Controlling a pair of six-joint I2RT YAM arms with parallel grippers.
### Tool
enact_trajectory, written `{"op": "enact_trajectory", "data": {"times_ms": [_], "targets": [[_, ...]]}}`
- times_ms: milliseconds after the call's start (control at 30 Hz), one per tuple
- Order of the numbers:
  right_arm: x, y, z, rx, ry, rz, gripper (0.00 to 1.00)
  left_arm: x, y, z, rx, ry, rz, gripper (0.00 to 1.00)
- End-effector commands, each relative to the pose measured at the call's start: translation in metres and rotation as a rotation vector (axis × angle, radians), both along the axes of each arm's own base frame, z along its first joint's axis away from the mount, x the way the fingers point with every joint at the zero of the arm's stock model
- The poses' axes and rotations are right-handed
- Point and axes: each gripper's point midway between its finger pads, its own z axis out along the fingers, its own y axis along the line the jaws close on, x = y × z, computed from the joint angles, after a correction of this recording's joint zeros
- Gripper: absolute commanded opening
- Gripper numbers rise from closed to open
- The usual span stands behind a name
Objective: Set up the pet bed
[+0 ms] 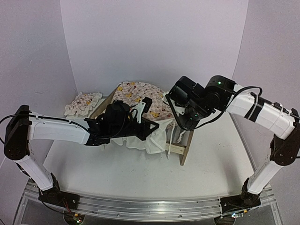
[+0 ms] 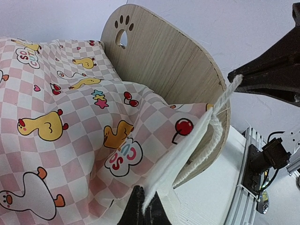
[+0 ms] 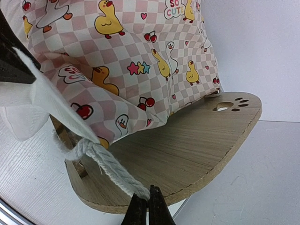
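The pet bed (image 1: 177, 150) is seen mid-bench (image 1: 140, 183), draped with the duck-print cover (image 2: 70, 117). The cover's white edge is pinched tight in the left hand (image 2: 143, 208). A white cord (image 3: 110, 168) at its corner is clamped in the right hand (image 3: 147, 208). A matching pillow (image 1: 83, 103) is seen behind, leftward.
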Motion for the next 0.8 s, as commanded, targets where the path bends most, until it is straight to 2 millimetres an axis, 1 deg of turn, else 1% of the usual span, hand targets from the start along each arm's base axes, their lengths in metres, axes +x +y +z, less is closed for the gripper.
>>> {"op": "enact_trajectory", "data": {"times_ms": [0,67,133,233,300,400,500,567,667,733,767], "targets": [[0.006,-0.024,0.025,0.037,-0.074,-0.058,0.00,0.003,0.000,0.029,-0.061,-0.034,0.005,0.00],[0.006,-0.027,0.016,0.000,-0.065,-0.053,0.00,0.003,0.000,0.030,-0.063,-0.035,0.005,0.00],[0.010,-0.031,0.014,-0.032,-0.080,-0.068,0.00,0.002,0.000,0.031,-0.065,-0.035,0.004,0.00],[0.005,-0.024,0.010,-0.022,-0.036,-0.019,0.00,0.002,0.000,0.031,-0.066,-0.034,0.002,0.00],[0.002,-0.018,-0.003,-0.044,0.010,0.019,0.00,0.002,0.000,0.030,-0.065,-0.032,0.002,0.00],[0.002,-0.015,-0.022,-0.088,0.050,0.023,0.00,0.002,0.000,0.028,-0.061,-0.029,0.002,0.00],[-0.005,-0.002,-0.044,-0.084,0.134,0.066,0.00,0.002,0.001,0.028,-0.061,-0.029,0.004,0.00],[-0.004,0.001,-0.056,-0.097,0.153,0.065,0.00,0.002,0.002,0.028,-0.061,-0.028,0.007,0.00],[0.003,0.008,-0.060,-0.076,0.134,0.047,0.01,0.001,0.003,0.029,-0.064,-0.029,0.009,0.00],[0.003,0.017,-0.060,-0.032,0.135,0.055,0.05,0.002,0.003,0.030,-0.066,-0.031,0.011,0.00],[0.004,0.017,-0.060,-0.024,0.135,0.046,0.06,0.002,0.003,0.032,-0.068,-0.034,0.012,0.00]]}}
